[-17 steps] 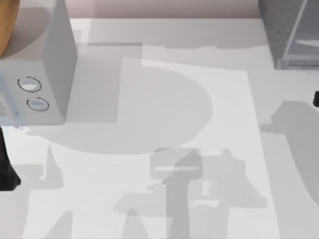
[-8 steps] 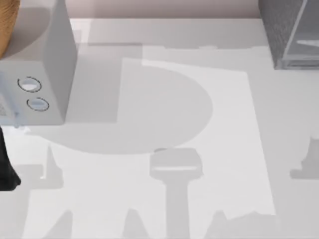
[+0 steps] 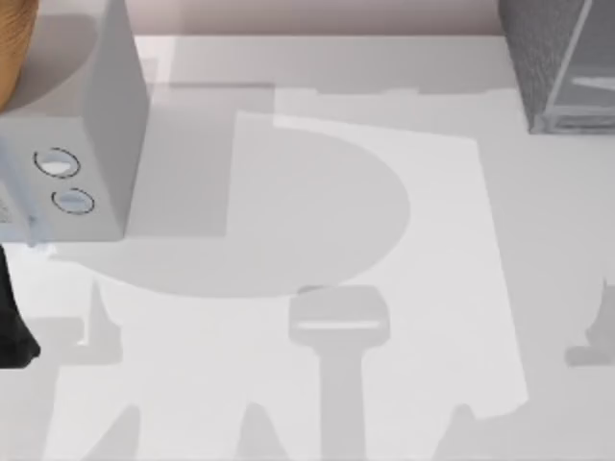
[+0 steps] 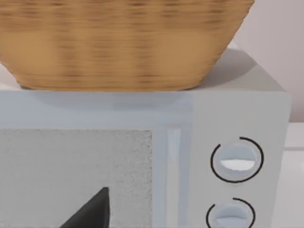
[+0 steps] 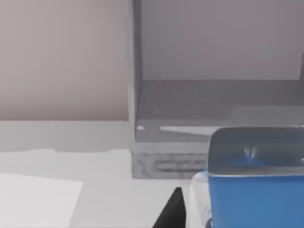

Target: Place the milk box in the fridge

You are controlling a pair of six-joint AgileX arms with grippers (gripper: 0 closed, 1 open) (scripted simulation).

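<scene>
milk box [image 5: 256, 190], beside right end effector, facing fridge [image 5: 199, 142]

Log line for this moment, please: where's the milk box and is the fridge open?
stage: carry | milk box: at right gripper, short of fridge | fridge: open, shelf bare | left arm: parked by microwave | placed: not yet

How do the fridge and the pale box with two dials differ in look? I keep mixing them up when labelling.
The fridge is dark-grey and speckled with a glassy panel; the dial box is plain pale grey. The dial box carries a woven basket on top; the fridge's top is out of frame. The fridge stands at the table's far right, the dial box at its left. Both are boxy cabinets.
</scene>
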